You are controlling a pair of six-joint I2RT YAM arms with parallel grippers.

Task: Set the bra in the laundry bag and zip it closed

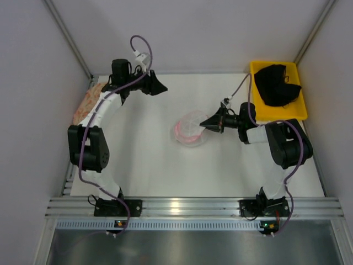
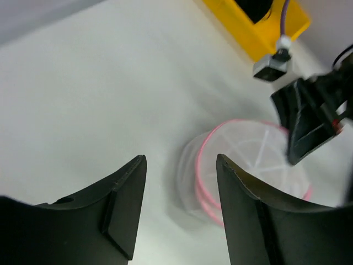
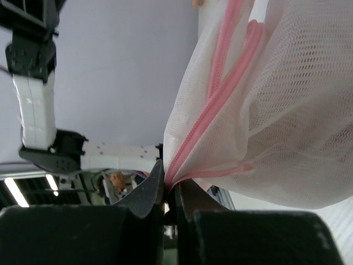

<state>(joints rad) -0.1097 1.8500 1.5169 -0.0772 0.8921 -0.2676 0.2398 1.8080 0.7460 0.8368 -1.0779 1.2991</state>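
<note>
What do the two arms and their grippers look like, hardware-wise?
The left arm and right arm match: black joint housings, white link covers and a purple cable looping along each. The left gripper and right gripper have matte black, wedge-shaped fingers tapering to narrow tips. Black bases are bolted to a silver rail. No markings are legible.

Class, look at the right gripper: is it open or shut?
Shut. In the wrist view the right gripper has its jaws pressed together on the pink zip edge of the laundry bag.
</note>
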